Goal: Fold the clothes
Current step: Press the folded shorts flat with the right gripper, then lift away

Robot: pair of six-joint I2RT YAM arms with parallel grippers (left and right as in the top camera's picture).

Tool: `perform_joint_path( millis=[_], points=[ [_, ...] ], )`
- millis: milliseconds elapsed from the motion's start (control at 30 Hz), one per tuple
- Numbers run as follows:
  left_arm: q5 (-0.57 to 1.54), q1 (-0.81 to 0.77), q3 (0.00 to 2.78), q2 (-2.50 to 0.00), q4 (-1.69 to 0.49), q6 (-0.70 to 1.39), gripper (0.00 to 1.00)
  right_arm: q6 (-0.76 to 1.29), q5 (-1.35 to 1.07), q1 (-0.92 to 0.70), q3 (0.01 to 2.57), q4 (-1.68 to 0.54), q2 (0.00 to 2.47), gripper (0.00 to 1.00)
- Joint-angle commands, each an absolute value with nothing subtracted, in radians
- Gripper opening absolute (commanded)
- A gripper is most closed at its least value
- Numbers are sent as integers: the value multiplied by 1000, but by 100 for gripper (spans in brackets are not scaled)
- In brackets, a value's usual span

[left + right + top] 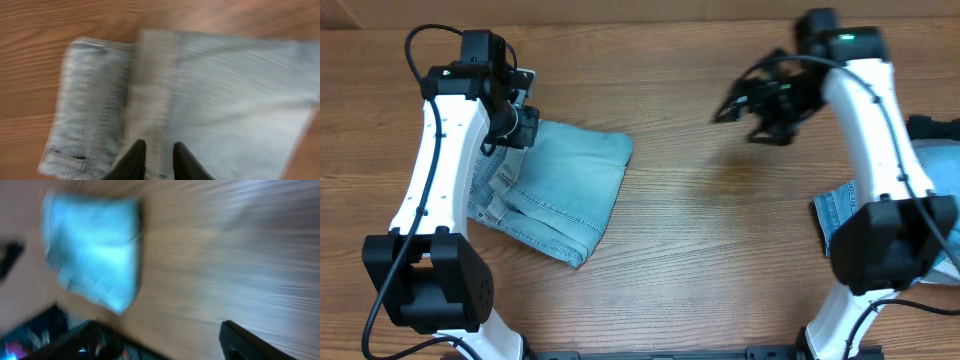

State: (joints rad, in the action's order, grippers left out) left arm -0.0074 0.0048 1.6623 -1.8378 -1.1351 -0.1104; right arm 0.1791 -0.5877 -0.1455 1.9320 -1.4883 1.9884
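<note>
A pair of light-blue denim shorts (pixel 558 190) lies folded on the left of the table. It fills the left wrist view (pixel 220 95), with a seamed edge at the left. My left gripper (pixel 525 128) hovers over the shorts' far left corner. Its fingers (pixel 159 150) are only a little apart, with flat denim showing between them and nothing held. My right gripper (pixel 748 108) is up over the bare wood right of the middle, wide open and empty (pixel 157 340). The blurred right wrist view shows the folded shorts (pixel 92 250) far off.
More denim clothes (pixel 835 215) lie at the right edge, partly hidden behind the right arm, with another blue piece (pixel 940 165) further right. Bare wooden tabletop (pixel 720 230) spans the middle. The arm bases stand at the front corners.
</note>
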Motion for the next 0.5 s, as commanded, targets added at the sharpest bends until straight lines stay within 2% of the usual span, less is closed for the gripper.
perform_joint_path(
  millis=[0, 33, 67, 100, 133, 167, 267, 367, 467],
  points=[
    [-243, 62, 1663, -1844, -1130, 171, 32, 163, -692, -411, 1943, -1449, 1961, 70],
    [-247, 86, 1663, -1844, -1141, 191, 44, 217, -680, -485, 1943, -1409, 1961, 65],
    [-247, 114, 1663, -1844, -1149, 216, 61, 269, -665, -531, 1943, -1375, 1962, 54],
    [-247, 147, 1663, -1844, -1154, 260, 62, 324, -645, -588, 1937, -1329, 1962, 20],
    [-242, 175, 1663, -1844, -1156, 287, 70, 381, -612, -641, 1925, -1290, 1962, 13],
    [-230, 209, 1663, -1844, -1163, 297, 74, 433, -557, -693, 1901, -1252, 1963, 9],
    [-157, 279, 1663, -1844, -1174, 296, 75, 530, -517, -802, 1776, -1056, 1969, 4],
    [-137, 294, 1663, -1844, -1175, 295, 79, 581, -548, -866, 1645, -768, 2002, 4],
    [-137, 294, 1663, -1844, -1177, 292, 79, 577, -492, -881, 1629, -670, 2054, 4]
  ],
)
